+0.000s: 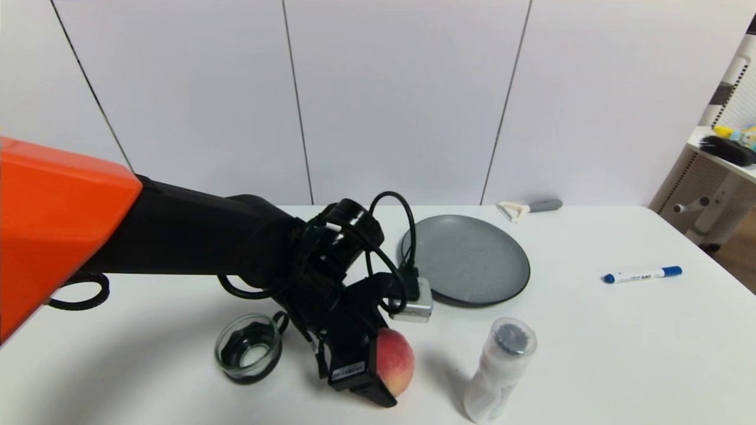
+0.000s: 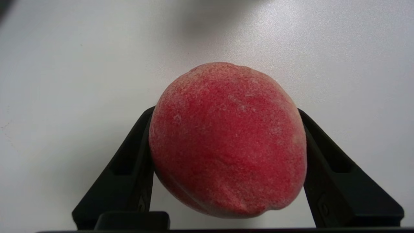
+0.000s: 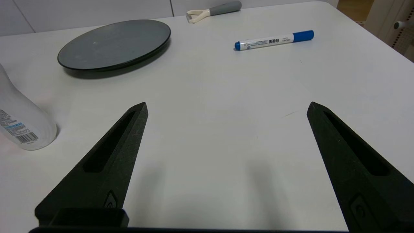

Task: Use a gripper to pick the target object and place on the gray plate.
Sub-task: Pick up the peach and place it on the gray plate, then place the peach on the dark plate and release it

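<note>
Standing here looking from the head view, I see the left gripper (image 1: 384, 372) reaching across the near part of the white table (image 1: 620, 354), its fingers set about the peach (image 1: 394, 360); the fruit sits between the glass cup (image 1: 248, 352) on one side and the clear plastic bottle (image 1: 499, 369) on the other, with the gray plate (image 1: 472, 260) farther back and bare. The cup seems to hold nothing but its own dark base; the bottle stands capped, contents not discernible. A peeler (image 1: 528, 208) and a blue marker (image 1: 642, 274) lie well off, out of the way.

In the left wrist view the fingers (image 2: 136, 165) press on both flanks of the peach (image 2: 228, 139), so the grasp looks taken; whether the fruit has left the table I cannot tell. To my eye the lift wants to go straight up and gently, since the round skin could roll out of pointed tips; then a carry back over the plate, keeping clear of the bottle.

The right wrist view shows the right gripper (image 3: 226, 110) parked low over the table with its fingers spread wide and nothing between them; the plate (image 3: 114, 45) lies beyond, nothing on it, the bottle (image 3: 19, 123) near one finger.
</note>
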Robot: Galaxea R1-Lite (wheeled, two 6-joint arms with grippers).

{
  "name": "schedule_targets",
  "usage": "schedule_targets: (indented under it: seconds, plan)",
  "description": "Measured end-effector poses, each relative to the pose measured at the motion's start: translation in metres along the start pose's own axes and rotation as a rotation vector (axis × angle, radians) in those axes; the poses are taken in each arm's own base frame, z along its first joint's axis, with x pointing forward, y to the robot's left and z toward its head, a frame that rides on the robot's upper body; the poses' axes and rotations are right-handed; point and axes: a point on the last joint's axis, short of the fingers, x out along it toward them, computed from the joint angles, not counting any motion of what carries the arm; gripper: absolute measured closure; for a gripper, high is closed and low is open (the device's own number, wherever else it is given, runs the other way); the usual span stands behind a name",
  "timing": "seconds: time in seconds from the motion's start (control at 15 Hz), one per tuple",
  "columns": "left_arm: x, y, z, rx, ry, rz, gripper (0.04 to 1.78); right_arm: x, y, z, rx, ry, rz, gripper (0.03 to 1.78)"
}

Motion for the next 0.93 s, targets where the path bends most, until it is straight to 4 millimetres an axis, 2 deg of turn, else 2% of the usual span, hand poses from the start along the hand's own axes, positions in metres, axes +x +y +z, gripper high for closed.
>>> schedule_targets:
  seconds: [0.27,0.53,0.73,0.93]
  plan:
    - [-0.005,0.003,0.007,0.012,-0.021,0.022,0.58,0.000,0.000,0.000,0.000,0.000,0.000,0.11]
    - [-0.035,0.024,0.047,0.036,-0.148,0.157,0.59,0.000,0.000,0.000,0.000,0.000,0.000,0.11]
    - [-0.050,0.048,0.076,0.058,-0.256,0.263,0.59,0.000,0.000,0.000,0.000,0.000,0.000,0.11]
    - [-0.035,0.079,0.087,0.055,-0.351,0.342,0.59,0.000,0.000,0.000,0.000,0.000,0.000,0.11]
